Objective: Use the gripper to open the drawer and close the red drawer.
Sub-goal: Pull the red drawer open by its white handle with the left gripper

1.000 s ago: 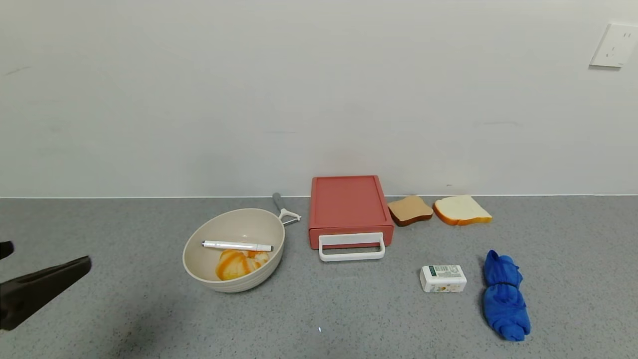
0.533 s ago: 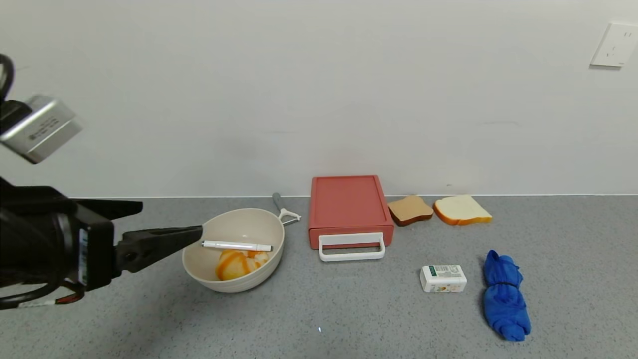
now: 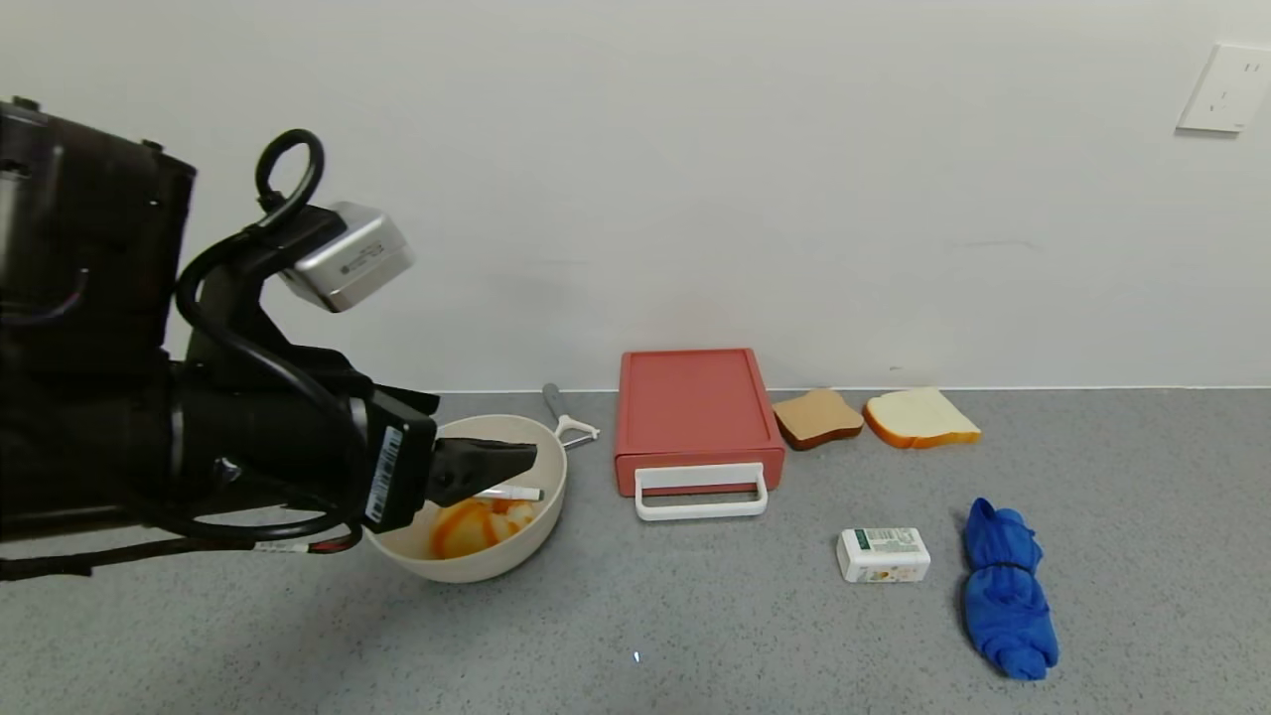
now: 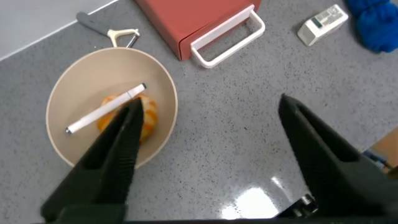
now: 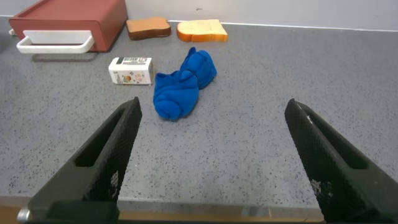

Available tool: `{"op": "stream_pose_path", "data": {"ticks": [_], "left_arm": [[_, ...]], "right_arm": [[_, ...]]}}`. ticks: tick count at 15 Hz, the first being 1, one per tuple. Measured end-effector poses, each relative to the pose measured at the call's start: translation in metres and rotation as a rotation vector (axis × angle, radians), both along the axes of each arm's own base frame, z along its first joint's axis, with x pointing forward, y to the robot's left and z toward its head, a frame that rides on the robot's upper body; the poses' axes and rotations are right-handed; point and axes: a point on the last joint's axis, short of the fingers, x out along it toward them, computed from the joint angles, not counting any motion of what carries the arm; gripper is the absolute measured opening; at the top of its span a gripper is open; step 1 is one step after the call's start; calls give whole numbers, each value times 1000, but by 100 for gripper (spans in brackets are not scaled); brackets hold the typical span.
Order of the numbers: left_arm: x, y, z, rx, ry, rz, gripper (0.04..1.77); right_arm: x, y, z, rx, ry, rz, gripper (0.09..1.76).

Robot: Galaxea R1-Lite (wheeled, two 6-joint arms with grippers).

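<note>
- The left end effector point(image 3: 516, 459) hangs above the beige bowl point(image 3: 467, 497) on the left part of the grey tabletop point(image 3: 695, 616), its black tips pointing right toward the drawer.
- In the left wrist view the left end effector point(image 4: 211, 124) is spread wide, its two fingers point(image 4: 118, 149) far apart with nothing between them; it grasps and touches nothing.
- The bowl point(image 4: 112, 112) holds a white marker pen point(image 3: 511, 493) lying over an orange-striped piece of food point(image 3: 467, 524).
- The red drawer point(image 3: 695, 417) sits against the far wall, just right of the bowl; its tray looks pushed in, and the white loop handle point(image 3: 701, 492) juts toward the near edge.
- A peeler point(image 3: 566, 415) lies between the far rim of the bowl and the drawer.
- Right of the drawer are a brown bread slice point(image 3: 816, 417) and a white bread slice point(image 3: 918, 418).
- Nearer and to the right lie a small white box point(image 3: 882, 554) and a bundled blue cloth point(image 3: 1005, 588), just beside each other.
- The right end effector point(image 5: 214, 162) shows only in its own wrist view, released and wide open, hanging over bare tabletop on the near right, well apart from the cloth point(image 5: 183, 87).
</note>
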Motion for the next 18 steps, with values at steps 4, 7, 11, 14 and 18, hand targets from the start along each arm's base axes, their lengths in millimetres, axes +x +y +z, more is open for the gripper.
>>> {"op": "stream_pose_path", "data": {"ticks": [4,7,11,14,18], "left_arm": [[10,-14,-6,11,27,-25,94],[15,-18,-8,17,38,-19,13],[23,-25,-8,-18,62,9,11],[33,-39,-7,-46,76,96,11],[57,-72,-14,-76,106,186,11]], "right_arm": [[0,0,0,0,0,0,170],[0,0,0,0,0,0,170],[0,0,0,0,0,0,170],[0,0,0,0,0,0,170],[0,0,0,0,0,0,170]]}}
